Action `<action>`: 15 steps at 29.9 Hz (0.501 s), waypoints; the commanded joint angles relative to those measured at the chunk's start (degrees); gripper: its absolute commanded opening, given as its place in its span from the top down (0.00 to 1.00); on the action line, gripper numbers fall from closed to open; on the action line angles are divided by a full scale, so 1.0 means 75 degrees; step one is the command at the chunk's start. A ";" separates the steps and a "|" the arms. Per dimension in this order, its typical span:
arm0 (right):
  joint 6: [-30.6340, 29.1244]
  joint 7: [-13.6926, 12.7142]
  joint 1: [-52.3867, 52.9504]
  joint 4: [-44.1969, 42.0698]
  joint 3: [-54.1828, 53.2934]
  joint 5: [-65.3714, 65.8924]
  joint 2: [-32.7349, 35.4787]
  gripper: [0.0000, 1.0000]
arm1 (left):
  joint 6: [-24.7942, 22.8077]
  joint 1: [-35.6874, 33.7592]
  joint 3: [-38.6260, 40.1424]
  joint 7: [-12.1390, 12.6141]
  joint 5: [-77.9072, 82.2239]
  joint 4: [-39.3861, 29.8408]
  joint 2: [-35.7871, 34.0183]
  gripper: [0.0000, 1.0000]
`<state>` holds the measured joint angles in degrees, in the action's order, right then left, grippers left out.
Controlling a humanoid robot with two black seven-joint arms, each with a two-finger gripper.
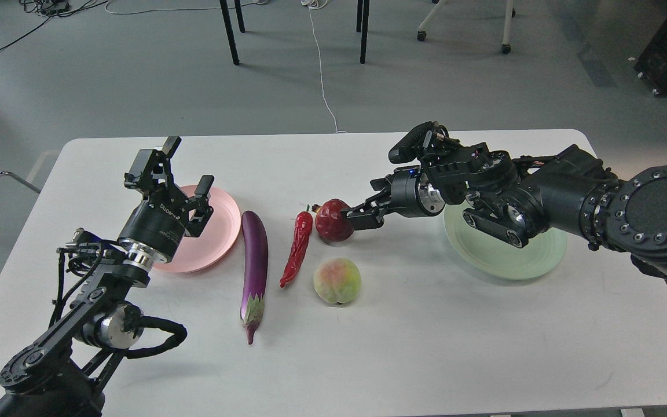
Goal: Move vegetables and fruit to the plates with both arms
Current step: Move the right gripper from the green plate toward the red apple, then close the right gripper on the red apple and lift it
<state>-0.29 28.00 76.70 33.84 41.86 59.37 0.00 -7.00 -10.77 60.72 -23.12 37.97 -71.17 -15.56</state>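
Note:
On the white table lie a long purple eggplant, a red chili pepper, a dark red pomegranate and a pale green-pink peach. The pink plate lies at the left and the green plate at the right; both are empty. My left gripper is open and empty above the pink plate's far edge. My right gripper reaches left over the green plate. Its fingers are open at the pomegranate's right side, touching or nearly touching it.
The table's edges run all round the working area. The fruit and vegetables lie close together in the middle. Chair and table legs and cables stand on the grey floor beyond the far edge.

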 commanded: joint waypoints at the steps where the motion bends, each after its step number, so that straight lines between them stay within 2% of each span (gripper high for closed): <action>1: 0.0015 0.0000 -0.0171 0.0105 -0.0308 -0.0063 0.0000 0.03 | -0.0004 0.0100 0.0001 0.0001 0.0000 -0.0061 0.0000 0.01; 15: 0.1585 0.0000 -0.1038 -0.0128 -0.0390 -0.0099 0.0000 0.03 | -0.0004 0.0182 0.0001 0.0001 0.0000 -0.0132 0.0000 0.01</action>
<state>9.39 28.00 69.97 33.61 38.84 58.62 0.00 -7.03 -9.50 60.73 -23.12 37.97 -72.11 -15.64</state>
